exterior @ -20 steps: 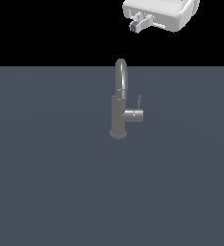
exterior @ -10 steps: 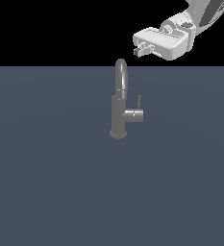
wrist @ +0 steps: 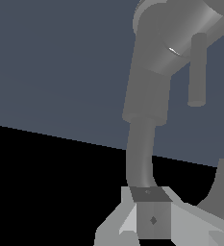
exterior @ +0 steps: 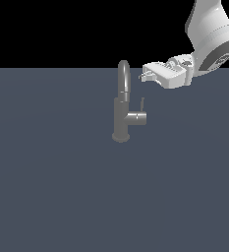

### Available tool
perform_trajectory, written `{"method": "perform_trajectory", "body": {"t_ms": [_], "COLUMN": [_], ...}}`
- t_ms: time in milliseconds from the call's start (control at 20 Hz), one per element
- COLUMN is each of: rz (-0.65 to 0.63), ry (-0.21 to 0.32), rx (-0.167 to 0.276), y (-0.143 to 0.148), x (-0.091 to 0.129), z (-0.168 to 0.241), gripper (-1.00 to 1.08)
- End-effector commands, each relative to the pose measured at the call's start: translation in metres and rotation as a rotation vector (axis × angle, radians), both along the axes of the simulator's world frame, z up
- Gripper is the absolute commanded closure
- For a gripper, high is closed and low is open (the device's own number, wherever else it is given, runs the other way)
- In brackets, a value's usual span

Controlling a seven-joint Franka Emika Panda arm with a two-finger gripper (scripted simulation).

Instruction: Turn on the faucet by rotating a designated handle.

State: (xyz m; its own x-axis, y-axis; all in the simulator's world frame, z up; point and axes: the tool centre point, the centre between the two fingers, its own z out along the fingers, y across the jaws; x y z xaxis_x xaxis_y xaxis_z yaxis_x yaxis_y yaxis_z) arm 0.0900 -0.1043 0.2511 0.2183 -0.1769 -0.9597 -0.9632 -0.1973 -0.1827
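Note:
The dull-grey faucet stands upright on the dark floor, its arched spout on top. The handle is a thin dark rod rising from the stubby side cylinder on the exterior view's right. My gripper hovers level with the spout's arch, just to its right and above the handle, touching neither. In the wrist view the faucet body, the handle and the spout lie ahead of the fingers, which appear pressed together with nothing between them.
The flat dark blue-grey floor stretches around the faucet. My white arm comes in from the exterior view's upper right.
My gripper has come down and moved slightly toward the exterior view's right, from the upper edge to beside the spout's arch. The faucet and handle have not moved.

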Motion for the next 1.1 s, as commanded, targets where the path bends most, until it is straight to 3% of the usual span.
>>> {"method": "perform_trajectory", "body": {"t_ms": [0, 250, 500, 1050], "rz": [-0.047, -0.130, -0.186, -0.205], "ry": [0.046, 0.129, 0.185, 0.204], "rx": [0.047, 0.128, 0.183, 0.201], "y": [-0.003, -0.005, -0.005, -0.004], "x": [0.006, 0.012, 0.015, 0.011], "z": [-0.019, -0.056, -0.081, -0.090], "gripper": [1.08, 1.08, 1.08, 1.08]}}
